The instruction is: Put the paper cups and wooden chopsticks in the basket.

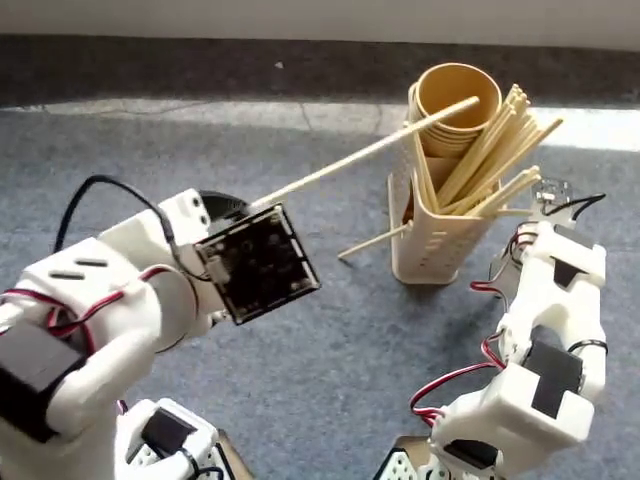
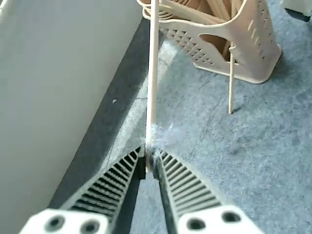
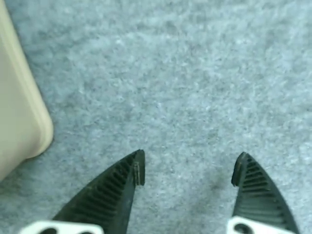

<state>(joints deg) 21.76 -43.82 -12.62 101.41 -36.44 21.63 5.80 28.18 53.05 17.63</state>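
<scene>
Left pincer (image 2: 149,153) clamped on a chopstick (image 2: 152,73), far end over the basket (image 1: 430,250).
Right pincer (image 3: 191,156) gapes over the carpet (image 3: 195,73) beside it; cups (image 1: 455,90) stacked inside.

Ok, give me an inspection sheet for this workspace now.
Surface: grey carpet.
Job's things: paper cups stacked in the beige basket beside bundled chopsticks; one loose chopstick pokes out through its side.
Clutter: nothing seen.
Grippers: left gripper shut on a single chopstick, far end over the cups; right gripper open above carpet beside the basket.
Cables: black cable on left arm, red wires on right.
Surroundings: dark strip, pale wall behind.
</scene>
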